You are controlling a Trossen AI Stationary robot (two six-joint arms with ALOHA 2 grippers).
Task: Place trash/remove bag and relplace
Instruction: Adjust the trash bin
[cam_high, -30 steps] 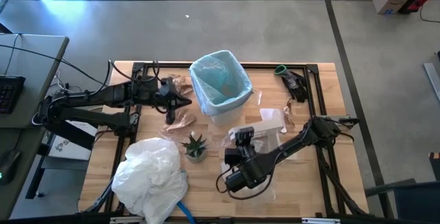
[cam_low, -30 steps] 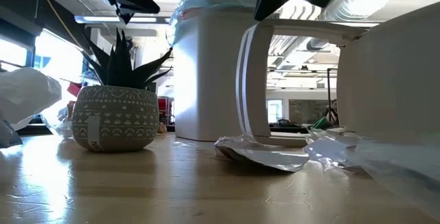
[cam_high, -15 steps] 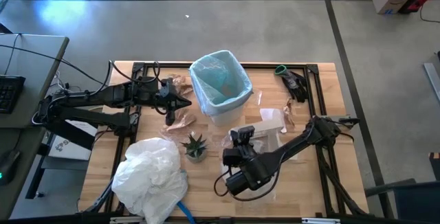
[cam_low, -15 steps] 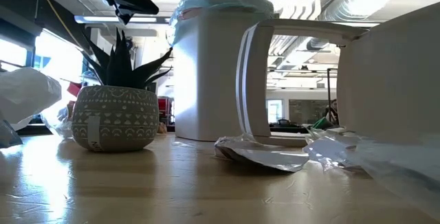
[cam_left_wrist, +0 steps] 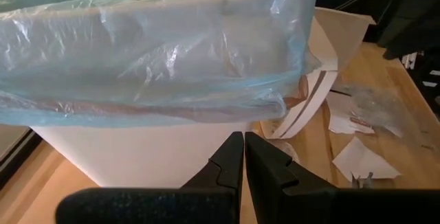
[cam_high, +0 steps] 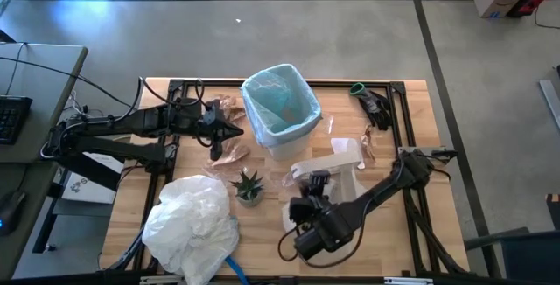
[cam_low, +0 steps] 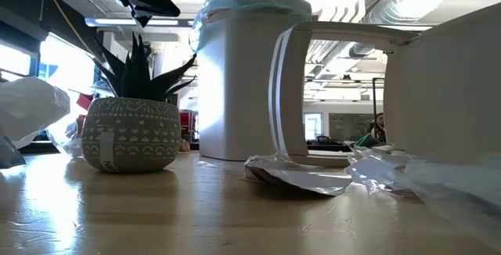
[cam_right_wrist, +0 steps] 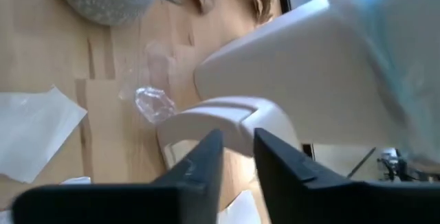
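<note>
The left arm reaches in level from the left side of the counter, its left pincer [cam_high: 234, 130] with fingers pressed together, holding nothing. The right arm bends back from the right edge toward the near middle, its right pincer [cam_high: 317, 180] pointing away from the near edge, fingers [cam_right_wrist: 199, 162] slightly parted with a narrow gap.

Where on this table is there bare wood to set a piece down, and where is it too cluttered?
Bare wood lies along the table's right edge, outside the right arm, and between the bin and the dark item at the far right corner. It is crowded between bin, plant, white bag and right claw, amid paper scraps.
</note>
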